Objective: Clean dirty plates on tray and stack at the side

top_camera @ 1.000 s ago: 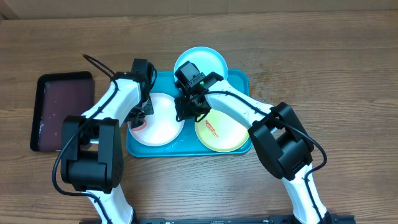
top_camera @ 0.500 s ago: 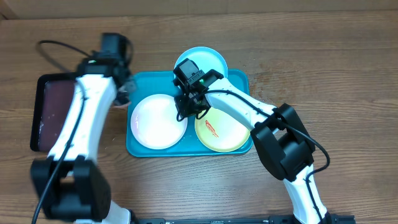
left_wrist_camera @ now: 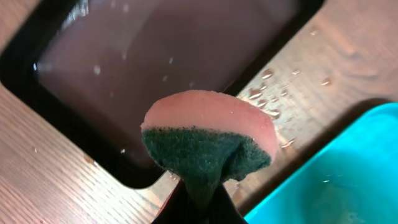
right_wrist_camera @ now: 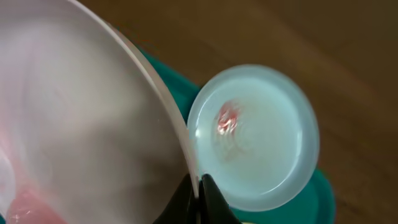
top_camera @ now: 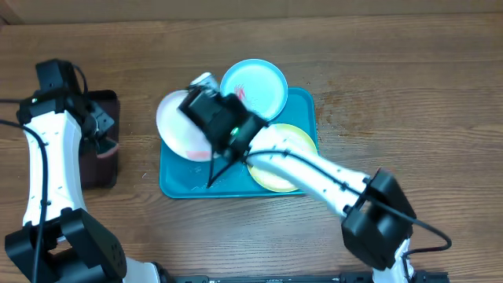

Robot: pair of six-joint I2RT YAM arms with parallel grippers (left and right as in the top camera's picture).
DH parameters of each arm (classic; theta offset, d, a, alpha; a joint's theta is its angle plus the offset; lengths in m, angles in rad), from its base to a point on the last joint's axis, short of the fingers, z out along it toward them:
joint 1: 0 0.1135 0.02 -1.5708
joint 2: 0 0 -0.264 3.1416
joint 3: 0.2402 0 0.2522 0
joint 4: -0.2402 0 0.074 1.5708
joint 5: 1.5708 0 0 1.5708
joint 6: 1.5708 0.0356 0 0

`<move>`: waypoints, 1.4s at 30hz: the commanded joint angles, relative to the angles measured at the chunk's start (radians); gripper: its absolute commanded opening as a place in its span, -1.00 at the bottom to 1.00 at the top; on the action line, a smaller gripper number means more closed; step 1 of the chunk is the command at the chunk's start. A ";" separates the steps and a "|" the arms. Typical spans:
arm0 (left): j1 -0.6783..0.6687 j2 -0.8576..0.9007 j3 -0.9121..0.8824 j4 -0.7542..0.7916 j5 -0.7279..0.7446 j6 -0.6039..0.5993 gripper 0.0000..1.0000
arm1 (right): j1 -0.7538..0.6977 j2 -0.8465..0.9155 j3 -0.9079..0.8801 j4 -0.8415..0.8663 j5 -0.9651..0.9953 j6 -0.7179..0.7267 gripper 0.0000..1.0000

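Observation:
My right gripper (right_wrist_camera: 198,186) is shut on the rim of the white plate (right_wrist_camera: 81,124), which hangs tilted above the left half of the turquoise tray (top_camera: 181,187). The white plate (top_camera: 179,126) has a pinkish smear low on its face. At the tray's back, the pale blue plate (top_camera: 253,82) lies flat with a red smear (right_wrist_camera: 227,118). The yellow-green rimmed plate (top_camera: 287,161) lies at the tray's right, partly under my right arm. My left gripper (left_wrist_camera: 199,202) is shut on a pink and green sponge (left_wrist_camera: 208,134) over the corner of the dark tray (left_wrist_camera: 155,62).
The dark maroon-black tray (top_camera: 102,169) lies left of the turquoise tray, mostly hidden by my left arm. Water drops dot the wood (left_wrist_camera: 280,93) between the two trays. Bare wooden table (top_camera: 409,94) extends to the right.
My left arm has swung left from the white plate to the dark tray, carrying the sponge. My right gripper has lifted the white plate off the tray and tilted it.

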 commanded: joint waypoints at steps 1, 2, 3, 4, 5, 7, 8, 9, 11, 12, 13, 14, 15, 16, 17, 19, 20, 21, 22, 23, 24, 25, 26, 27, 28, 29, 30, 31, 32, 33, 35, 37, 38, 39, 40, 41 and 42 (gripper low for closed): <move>0.023 0.005 -0.039 0.007 0.039 -0.010 -0.92 | 0.054 -0.039 0.031 0.063 0.341 -0.144 -0.92; 0.027 0.005 -0.048 0.005 0.039 -0.010 -0.91 | 0.077 -0.039 0.031 0.114 0.423 -0.209 -0.92; 0.027 0.005 -0.048 0.003 0.039 -0.010 -0.92 | 0.086 -0.039 0.031 0.141 0.453 -0.240 -0.92; 0.027 0.005 -0.048 0.003 0.039 -0.010 -0.92 | 0.094 -0.039 0.031 0.167 0.475 -0.271 -0.92; 0.027 0.005 -0.048 0.005 0.039 -0.010 -0.92 | 0.100 -0.039 0.031 0.185 0.485 -0.296 -0.92; 0.027 0.005 -0.048 0.006 0.039 -0.010 -0.92 | 0.107 -0.039 0.031 0.213 0.488 -0.350 -0.92; 0.027 0.005 -0.048 0.005 0.039 -0.010 -0.92 | 0.110 -0.039 0.031 0.222 0.488 -0.373 -0.92; 0.027 0.005 -0.048 0.005 0.039 -0.010 -0.91 | 0.111 -0.039 0.031 0.230 0.488 -0.393 -0.92; 0.027 0.005 -0.048 0.005 0.039 -0.010 -0.91 | 0.110 -0.039 0.031 0.244 0.488 -0.429 -0.92; 0.027 0.005 -0.048 0.005 0.039 -0.010 -0.92 | 0.110 -0.039 0.031 0.248 0.488 -0.454 -0.92; 0.027 0.005 -0.048 0.005 0.039 -0.010 -0.91 | 0.110 -0.039 0.031 0.250 0.488 -0.481 -0.92; 0.027 0.005 -0.048 0.005 0.039 -0.010 -0.91 | 0.110 -0.039 0.031 0.251 0.488 -0.502 -0.92; 0.027 0.005 -0.048 0.005 0.039 -0.010 -0.92 | 0.110 -0.039 0.031 0.255 0.488 -0.529 -0.92; 0.027 0.005 -0.048 0.005 0.039 -0.010 -0.92 | 0.110 -0.039 0.031 0.258 0.488 -0.547 -0.92; 0.027 0.005 -0.048 0.005 0.039 -0.010 -0.92 | 0.110 -0.039 0.031 0.257 0.487 -0.554 -0.92; 0.027 0.005 -0.048 0.005 0.039 -0.010 -0.92 | 0.110 -0.038 0.031 0.254 0.470 -0.531 -0.92; 0.027 0.005 -0.048 0.005 0.040 -0.010 -0.91 | 0.110 -0.038 0.031 0.247 0.445 -0.504 -0.92; 0.027 0.005 -0.048 0.005 0.040 -0.010 -0.91 | 0.107 -0.038 0.031 0.234 0.402 -0.468 -0.92; 0.027 0.005 -0.048 0.005 0.040 -0.010 -0.92 | 0.102 -0.038 0.031 0.213 0.340 -0.435 -0.92; 0.027 0.005 -0.048 0.004 0.040 -0.010 -0.91 | 0.095 -0.038 0.030 0.187 0.260 -0.410 -0.92; 0.027 0.005 -0.048 0.004 0.040 -0.010 -0.91 | 0.086 -0.036 0.028 0.163 0.167 -0.406 -0.92; 0.027 0.005 -0.048 0.002 0.040 -0.010 -0.91 | 0.075 -0.031 0.028 0.142 0.084 -0.407 -0.92; 0.027 0.005 -0.048 0.000 0.040 -0.010 -0.92 | 0.063 -0.024 0.028 0.133 0.029 -0.408 -0.92; 0.027 0.005 -0.048 -0.001 0.040 -0.010 -0.91 | 0.049 -0.018 0.028 0.133 0.018 -0.410 -0.92; 0.027 0.005 -0.048 -0.002 0.040 -0.010 -0.92 | 0.039 -0.015 0.028 0.133 0.037 -0.426 -0.92; 0.027 0.005 -0.048 -0.001 0.040 -0.010 -0.91 | 0.030 -0.015 0.028 0.138 0.092 -0.430 -0.92; 0.027 0.005 -0.048 -0.001 0.040 -0.010 -0.91 | 0.024 -0.017 0.029 0.153 0.174 -0.428 -0.92; 0.027 0.005 -0.048 -0.001 0.040 -0.010 -0.92 | 0.023 -0.022 0.029 0.174 0.273 -0.421 -0.92; 0.027 0.005 -0.048 -0.001 0.040 -0.010 -0.92 | 0.023 -0.024 0.029 0.201 0.364 -0.421 -0.92; 0.027 0.005 -0.048 -0.001 0.040 -0.010 -0.92 | 0.023 -0.029 0.029 0.230 0.438 -0.421 -0.93; 0.027 0.005 -0.048 0.001 0.040 -0.010 -0.92 | 0.023 -0.029 0.029 0.264 0.488 -0.422 -0.93; 0.027 0.005 -0.048 0.001 0.040 -0.010 -0.92 | 0.023 -0.029 0.028 0.235 0.394 -0.401 -0.92; 0.027 0.005 -0.048 0.001 0.040 -0.009 -0.92 | 0.019 -0.029 0.028 0.195 0.293 -0.379 -0.92; 0.027 0.005 -0.048 0.001 0.040 -0.009 -0.91 | 0.015 -0.026 0.028 0.152 0.161 -0.365 -0.92; 0.027 0.005 -0.048 0.001 0.040 -0.009 -0.92 | 0.008 -0.020 0.028 0.116 0.017 -0.366 -0.92; 0.027 0.005 -0.048 0.001 0.040 -0.006 -0.91 | -0.002 -0.012 0.028 0.085 -0.121 -0.372 -0.92; 0.027 0.005 -0.048 0.001 0.040 -0.006 -0.91 | -0.010 -0.005 0.028 0.073 -0.183 -0.372 -0.92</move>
